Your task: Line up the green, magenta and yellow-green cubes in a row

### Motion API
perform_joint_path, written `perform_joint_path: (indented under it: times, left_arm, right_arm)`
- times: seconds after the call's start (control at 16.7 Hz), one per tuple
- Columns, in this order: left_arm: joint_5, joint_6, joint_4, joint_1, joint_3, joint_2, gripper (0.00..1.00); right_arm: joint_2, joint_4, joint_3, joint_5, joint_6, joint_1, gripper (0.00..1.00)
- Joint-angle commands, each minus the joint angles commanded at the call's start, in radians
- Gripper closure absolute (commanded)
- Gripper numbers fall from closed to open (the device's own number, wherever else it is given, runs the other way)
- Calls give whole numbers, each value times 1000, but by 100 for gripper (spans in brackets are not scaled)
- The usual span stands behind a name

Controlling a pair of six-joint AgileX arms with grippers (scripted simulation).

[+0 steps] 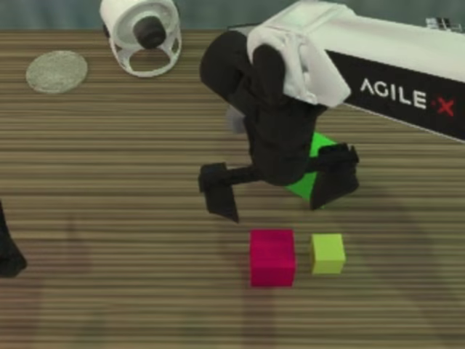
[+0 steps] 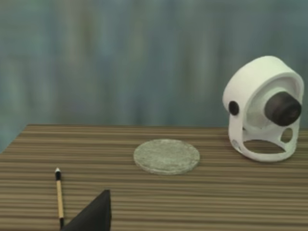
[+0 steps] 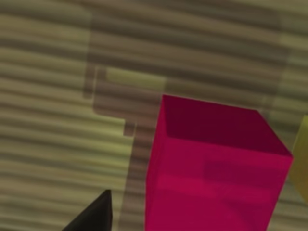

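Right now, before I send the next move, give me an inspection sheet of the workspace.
Surface: striped wooden table.
Job's things: magenta cube and yellow-green cube side by side, small gap between; green cube behind them, mostly hidden under the right arm.
Clutter: white fan-like device, grey round disc, pencil, all toward the left.
Grippers: right claw open, above the table just behind the magenta cube; left arm parked at the left edge.
Cables: nothing seen.
Surroundings: plain blue-grey backdrop.
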Motion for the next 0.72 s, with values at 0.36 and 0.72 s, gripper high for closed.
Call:
perform_joint_path:
  times: [0.36, 0.72]
  left_arm:
    - [0, 0, 0, 0, 0, 0, 0]
    - [0, 0, 0, 0, 0, 0, 0]
  right_arm:
    - [135, -89, 188, -8, -498, -119, 0]
    - [228, -149, 350, -11, -937, -234, 0]
